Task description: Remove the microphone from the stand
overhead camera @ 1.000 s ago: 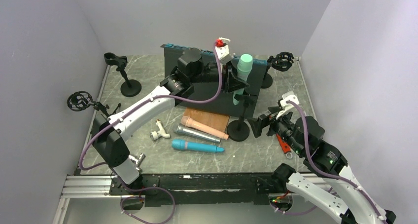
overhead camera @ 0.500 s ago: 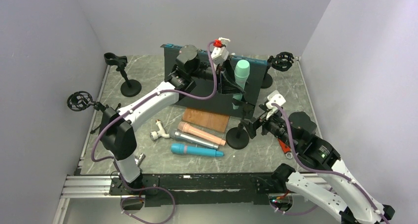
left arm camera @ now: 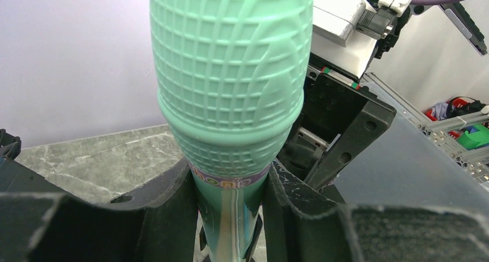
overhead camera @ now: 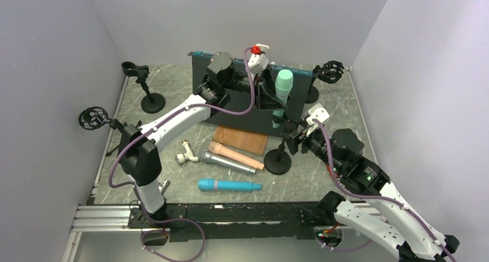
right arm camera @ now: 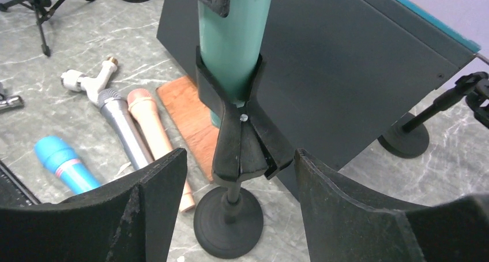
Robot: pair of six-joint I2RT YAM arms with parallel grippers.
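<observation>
As left claw [left arm camera: 230,207] grips, stand [right arm camera: 239,152] cradles microphone [left arm camera: 230,71].

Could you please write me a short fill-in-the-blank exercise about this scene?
The left gripper is shut on the ___ microphone.
The right gripper stands ___ on either side of the stand clip.
The loose microphone nearest the arm bases is ___.
Missing words: green; open; blue.
</observation>
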